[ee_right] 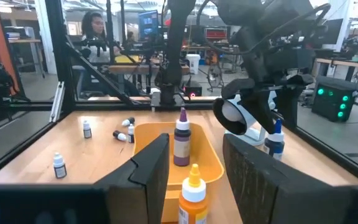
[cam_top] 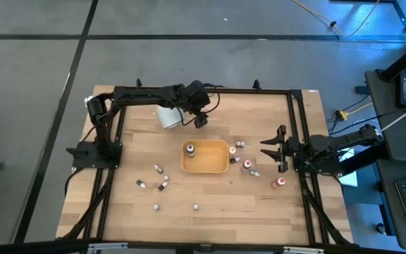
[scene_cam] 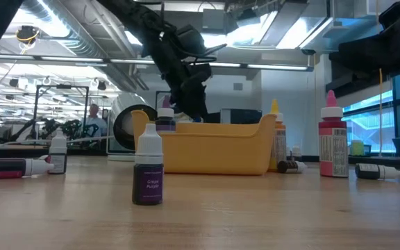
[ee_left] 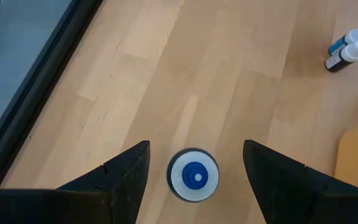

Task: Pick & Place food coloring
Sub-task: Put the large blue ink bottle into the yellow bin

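Sitting closest in the low view, a purple bottle (scene_cam: 148, 172) is standing upright; only the wrist view shows the wide-open left end effector (ee_left: 195, 167) hanging over a blue-capped bottle (ee_left: 193, 175).

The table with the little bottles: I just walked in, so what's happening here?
The left end effector hangs open over a blue-capped bottle standing just behind the orange tray, not yet gripping it. One bottle already stands in the tray; others are scattered on the table. The right end effector waits beside the tray.
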Tool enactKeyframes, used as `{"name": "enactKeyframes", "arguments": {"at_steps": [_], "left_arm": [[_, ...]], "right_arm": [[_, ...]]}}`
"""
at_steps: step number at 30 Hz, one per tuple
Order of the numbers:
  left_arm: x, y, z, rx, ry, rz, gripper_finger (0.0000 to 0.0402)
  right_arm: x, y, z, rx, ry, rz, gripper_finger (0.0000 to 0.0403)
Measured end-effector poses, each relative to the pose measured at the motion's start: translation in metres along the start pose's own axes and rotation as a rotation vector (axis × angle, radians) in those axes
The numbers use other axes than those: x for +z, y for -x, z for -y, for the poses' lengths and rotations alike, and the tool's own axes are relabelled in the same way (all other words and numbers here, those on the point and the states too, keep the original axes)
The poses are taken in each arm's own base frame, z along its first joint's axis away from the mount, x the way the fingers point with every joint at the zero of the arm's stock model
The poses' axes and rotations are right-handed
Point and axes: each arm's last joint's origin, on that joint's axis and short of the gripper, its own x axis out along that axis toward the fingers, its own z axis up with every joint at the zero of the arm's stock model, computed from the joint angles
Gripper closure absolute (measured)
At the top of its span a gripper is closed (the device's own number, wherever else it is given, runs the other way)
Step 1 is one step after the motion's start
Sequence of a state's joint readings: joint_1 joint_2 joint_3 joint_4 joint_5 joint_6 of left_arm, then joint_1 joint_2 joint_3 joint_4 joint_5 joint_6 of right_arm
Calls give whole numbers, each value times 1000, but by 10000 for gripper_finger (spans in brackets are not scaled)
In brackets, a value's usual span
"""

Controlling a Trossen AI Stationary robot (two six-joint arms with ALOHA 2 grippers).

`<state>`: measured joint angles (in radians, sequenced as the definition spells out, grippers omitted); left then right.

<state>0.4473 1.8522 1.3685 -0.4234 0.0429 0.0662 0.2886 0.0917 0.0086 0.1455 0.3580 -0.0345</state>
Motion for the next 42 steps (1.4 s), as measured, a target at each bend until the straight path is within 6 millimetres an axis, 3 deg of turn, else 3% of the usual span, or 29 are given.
{"name": "enactKeyframes", "arguments": {"at_steps": [42], "left_arm": [[-6,-6,0,19,-33,-51,160]], "right_arm": [[-1,0,0,1,8,-9,250]]}}
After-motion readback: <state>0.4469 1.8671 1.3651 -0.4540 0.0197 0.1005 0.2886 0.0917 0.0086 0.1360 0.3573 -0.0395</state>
